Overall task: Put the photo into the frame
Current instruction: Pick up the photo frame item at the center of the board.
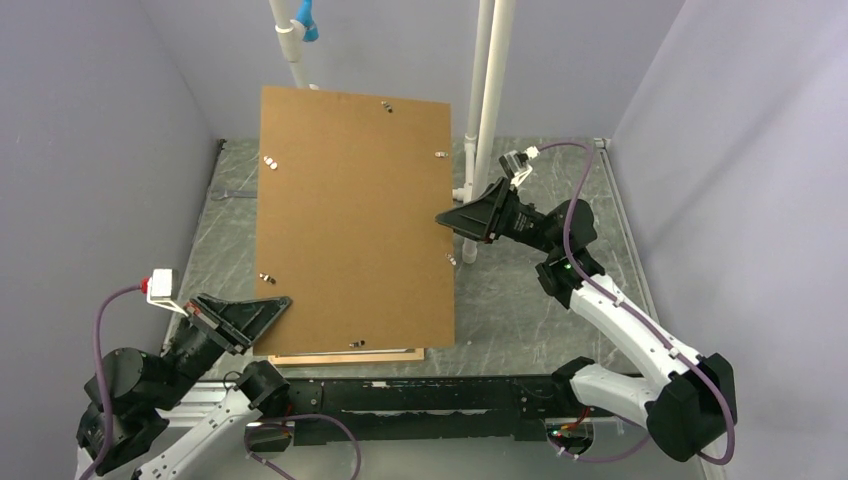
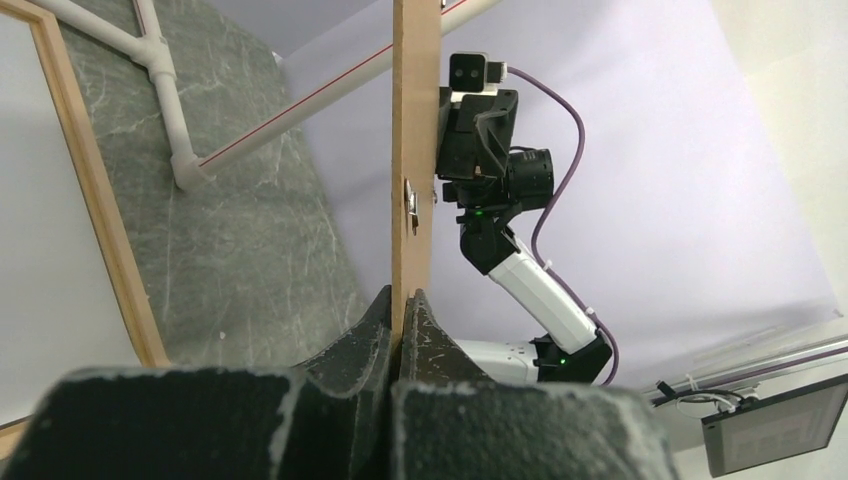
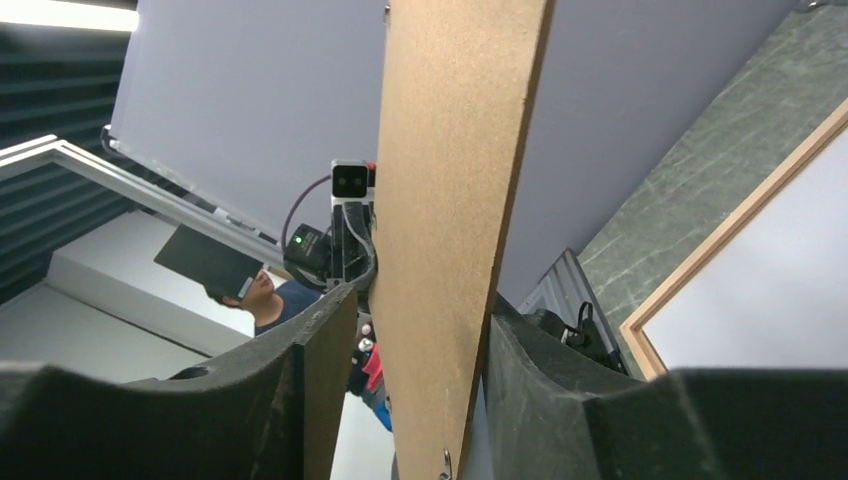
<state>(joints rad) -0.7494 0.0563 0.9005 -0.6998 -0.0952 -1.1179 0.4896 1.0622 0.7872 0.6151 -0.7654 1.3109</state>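
Note:
A plain brown backing panel (image 1: 350, 220) hangs tilted above the table. My left gripper (image 1: 280, 303) is shut on its near left corner, and in the left wrist view the fingers (image 2: 375, 330) pinch the thin panel edge (image 2: 415, 120). My right gripper (image 1: 445, 218) straddles the right edge of the panel (image 3: 455, 150); one finger (image 3: 520, 350) rests against it and a gap shows at the other, so it is open. The frame (image 1: 345, 355) lies flat under the panel, with its light wooden strip (image 3: 730, 220) around a white surface (image 3: 780, 290). I cannot tell whether that surface is the photo.
A white pipe structure (image 1: 490, 100) stands upright just behind the right gripper, and a second pipe (image 1: 290, 40) stands at the back left. Small metal tabs (image 1: 268, 160) stick out of the panel. Grey walls close in the marbled table (image 1: 520, 300) on three sides.

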